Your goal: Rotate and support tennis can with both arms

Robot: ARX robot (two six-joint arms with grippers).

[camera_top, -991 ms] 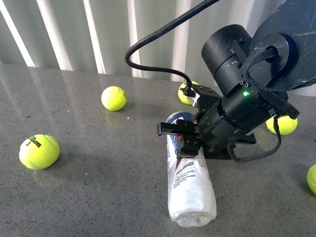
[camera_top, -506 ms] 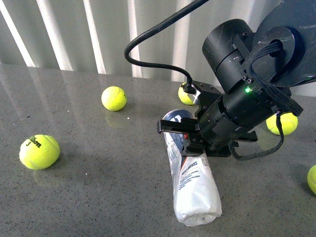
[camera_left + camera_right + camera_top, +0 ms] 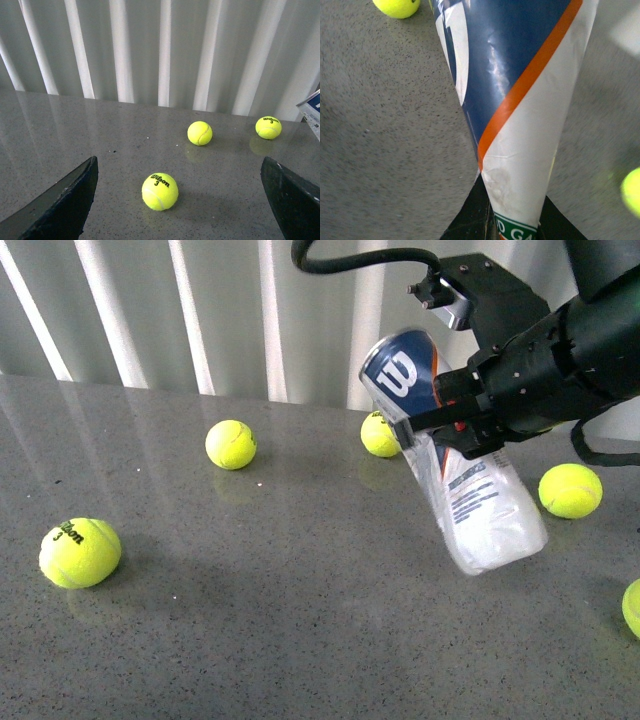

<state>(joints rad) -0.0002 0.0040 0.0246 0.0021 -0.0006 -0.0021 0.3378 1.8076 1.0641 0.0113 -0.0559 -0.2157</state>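
Observation:
The tennis can (image 3: 470, 490), clear plastic with a navy, white and orange Wilson label, hangs tilted above the grey table at the right, navy end up toward the wall. My right gripper (image 3: 440, 425) is shut on its upper part; the black right arm (image 3: 560, 350) reaches in from the upper right. In the right wrist view the can (image 3: 520, 100) fills the frame between the black fingers (image 3: 470, 222). My left gripper (image 3: 182, 200) is open and empty, its fingers (image 3: 65, 200) wide apart above the table. A corner of the can (image 3: 312, 107) shows at that view's edge.
Several yellow-green tennis balls lie on the table: one at the near left (image 3: 80, 552), one at the back (image 3: 231, 442), one behind the can (image 3: 379, 435), one at the right (image 3: 570, 490). A white ribbed wall (image 3: 200, 310) bounds the far edge.
My right gripper has lifted the can off the table and swung it up and to the right. The can went from lying flat to hanging tilted in the air.

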